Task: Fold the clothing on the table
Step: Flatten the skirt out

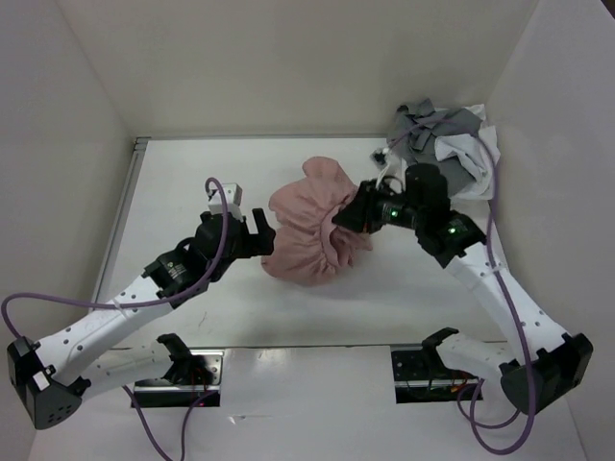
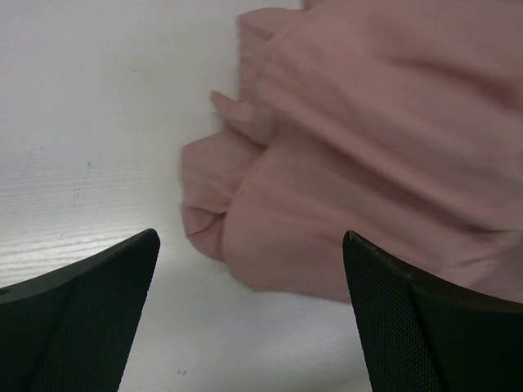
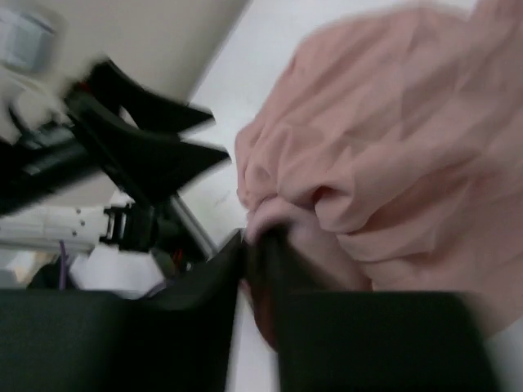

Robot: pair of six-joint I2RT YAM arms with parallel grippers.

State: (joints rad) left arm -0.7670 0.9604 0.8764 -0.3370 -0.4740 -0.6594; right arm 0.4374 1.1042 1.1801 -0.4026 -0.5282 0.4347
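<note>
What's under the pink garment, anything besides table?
Only bare white table shows around the pink garment. Beneath it, the bunched fabric covers everything, so nothing else can be confirmed. The right gripper pinches a fold at its edge.

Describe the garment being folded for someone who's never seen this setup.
On the white table, look at the middle, between the left gripper and right gripper. The clothing is the bunched dusty-pink heap there; the grey garment and white garment lie piled in the far right corner.

Blur on my right wrist camera
The right gripper [image 3: 255, 245] smears into the clothing [image 3: 384, 147]; my left wrist view crops it at the edge.
</note>
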